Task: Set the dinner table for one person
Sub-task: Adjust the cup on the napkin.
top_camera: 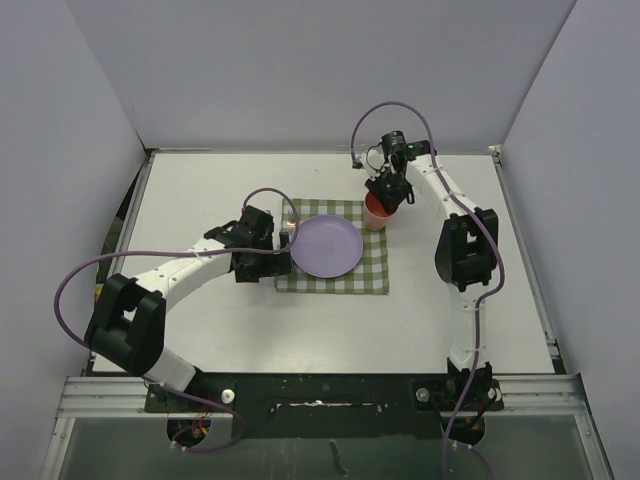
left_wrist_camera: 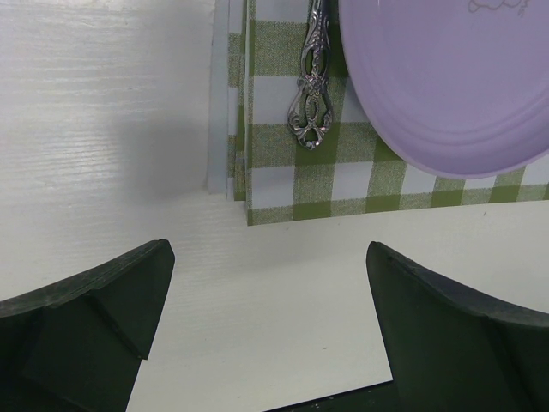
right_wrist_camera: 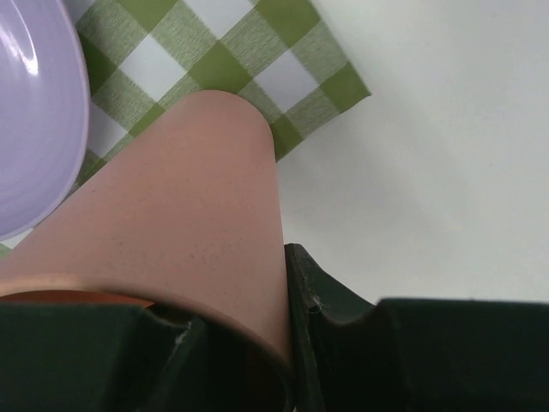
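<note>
We see the surface (top_camera: 300, 325) filling mid-frame in the top view, checked cloth (top_camera: 375, 268) at its centre, purple plate (top_camera: 326, 246) on that. The right jaws are clamped on the orange cup (top_camera: 375, 216), upright at the cloth's upper-right corner just beside the plate; whether it's seated, we can't tell. The left jaws are apart and empty, off the cloth's left edge. The silver utensil handle (left_wrist_camera: 312, 112) lies ahead of them, long axis up-frame, far nearer them than the right jaws.
</note>
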Controlling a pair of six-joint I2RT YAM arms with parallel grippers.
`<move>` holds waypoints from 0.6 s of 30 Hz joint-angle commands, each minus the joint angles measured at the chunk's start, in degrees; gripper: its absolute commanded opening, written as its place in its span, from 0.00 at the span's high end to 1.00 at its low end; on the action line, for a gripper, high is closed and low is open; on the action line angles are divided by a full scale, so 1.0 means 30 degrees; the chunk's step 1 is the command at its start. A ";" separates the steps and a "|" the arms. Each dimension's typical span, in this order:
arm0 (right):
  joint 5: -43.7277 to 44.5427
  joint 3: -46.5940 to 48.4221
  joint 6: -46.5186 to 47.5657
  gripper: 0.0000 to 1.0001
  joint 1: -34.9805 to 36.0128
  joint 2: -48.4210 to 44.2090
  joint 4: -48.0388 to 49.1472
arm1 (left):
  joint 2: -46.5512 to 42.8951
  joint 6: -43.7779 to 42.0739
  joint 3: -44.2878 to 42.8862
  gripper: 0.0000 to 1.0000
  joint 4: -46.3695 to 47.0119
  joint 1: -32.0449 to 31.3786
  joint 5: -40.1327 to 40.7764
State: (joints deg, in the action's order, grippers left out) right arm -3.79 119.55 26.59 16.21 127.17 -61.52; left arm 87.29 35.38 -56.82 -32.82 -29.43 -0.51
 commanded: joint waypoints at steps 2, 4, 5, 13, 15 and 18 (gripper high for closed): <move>-0.0144 -0.0877 -0.0162 1.00 0.0396 -0.0800 0.0453 | -0.0276 -0.0351 -0.0108 0.02 0.0702 0.0172 -0.0399; -0.0113 -0.0751 -0.0149 1.00 0.0391 -0.0610 0.0466 | -0.0202 -0.0391 -0.0157 0.02 0.0745 0.0197 -0.0468; -0.0113 -0.0604 -0.0135 1.00 0.0398 -0.0478 0.0466 | -0.0182 -0.0395 -0.0202 0.02 0.0744 0.0215 -0.0473; -0.0099 0.1187 -0.0075 1.00 0.0632 0.0796 0.0424 | 0.0002 -0.0429 -0.0361 0.02 0.0718 0.0369 -0.0532; -0.0135 0.1254 -0.0074 1.00 0.0618 0.1050 0.0430 | 0.0101 -0.0435 -0.0420 0.02 0.0720 0.0402 -0.0554; -0.0199 0.1903 -0.0019 1.00 0.0589 0.1295 0.0524 | 0.0276 -0.0433 -0.0539 0.02 0.0719 0.0432 -0.0587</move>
State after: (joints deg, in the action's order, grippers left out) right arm -3.86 121.60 26.57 17.72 130.45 -60.95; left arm 87.29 35.03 -56.82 -32.77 -28.69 -1.63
